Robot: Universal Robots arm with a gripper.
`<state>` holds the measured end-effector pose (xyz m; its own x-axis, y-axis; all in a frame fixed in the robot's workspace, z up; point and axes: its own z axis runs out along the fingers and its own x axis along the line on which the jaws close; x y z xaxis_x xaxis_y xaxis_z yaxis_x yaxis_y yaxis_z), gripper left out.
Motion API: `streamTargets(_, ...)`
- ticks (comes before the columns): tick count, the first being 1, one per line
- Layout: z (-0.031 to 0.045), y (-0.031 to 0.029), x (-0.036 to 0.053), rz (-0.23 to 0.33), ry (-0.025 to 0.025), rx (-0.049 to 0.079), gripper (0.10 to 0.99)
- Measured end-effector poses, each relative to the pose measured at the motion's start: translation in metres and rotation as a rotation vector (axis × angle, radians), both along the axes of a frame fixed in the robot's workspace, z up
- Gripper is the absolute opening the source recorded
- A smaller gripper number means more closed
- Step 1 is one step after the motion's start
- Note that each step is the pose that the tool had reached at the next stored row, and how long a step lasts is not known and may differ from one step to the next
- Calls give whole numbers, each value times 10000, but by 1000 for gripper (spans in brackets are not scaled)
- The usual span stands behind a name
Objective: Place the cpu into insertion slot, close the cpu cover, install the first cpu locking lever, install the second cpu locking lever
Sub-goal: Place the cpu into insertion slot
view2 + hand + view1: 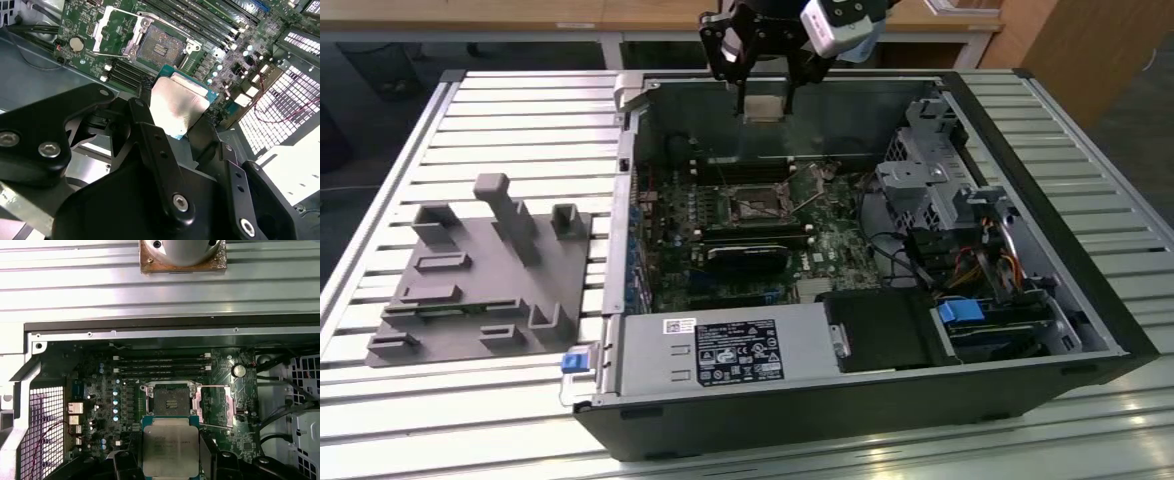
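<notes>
Silvery cpu (pixel 170 447) hangs in the end effector (pixel 765 104), well above uncovered insertion slot (pixel 167 400).

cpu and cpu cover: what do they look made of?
cpu: top face looks like matte silvery metal, soft sheen, on a teal-green substrate edge. cpu cover: probably thin stamped steel, bright and reflective with a cut-out window.

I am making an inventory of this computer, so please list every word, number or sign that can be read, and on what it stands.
No text can be quoted.
cpu, held by the gripper: printed lines on its face, too blurred to read.
black label on the power supply: print and symbols, too small to read.
small white sticker beside it: too small to read.
</notes>
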<state>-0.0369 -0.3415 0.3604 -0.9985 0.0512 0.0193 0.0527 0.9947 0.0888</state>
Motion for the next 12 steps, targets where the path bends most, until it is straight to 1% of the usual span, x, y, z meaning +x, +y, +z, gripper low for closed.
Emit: streamTargets(12,-6,0,0,-362,-1,-1,541)
